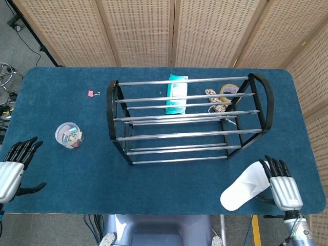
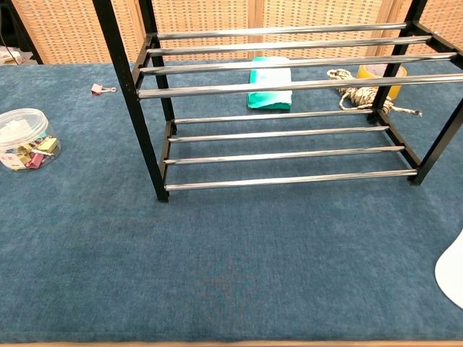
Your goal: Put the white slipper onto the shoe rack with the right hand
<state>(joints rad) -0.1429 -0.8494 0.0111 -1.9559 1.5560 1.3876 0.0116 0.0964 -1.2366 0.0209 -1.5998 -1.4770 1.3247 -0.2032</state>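
The white slipper (image 1: 245,187) lies flat on the blue table near the front right edge; only its tip (image 2: 451,270) shows at the right edge of the chest view. My right hand (image 1: 281,186) hovers over the slipper's right end with its fingers spread, holding nothing. The black shoe rack (image 1: 187,121) with chrome bars stands in the middle of the table, also filling the chest view (image 2: 278,108). My left hand (image 1: 12,169) sits open at the front left corner, near the clear tub of clips.
A clear tub of binder clips (image 1: 69,135) stands left of the rack, and a pink clip (image 1: 93,93) lies further back. Behind the rack lie a teal packet (image 1: 177,94), a coil of rope (image 1: 216,103) and a tape roll (image 1: 229,90).
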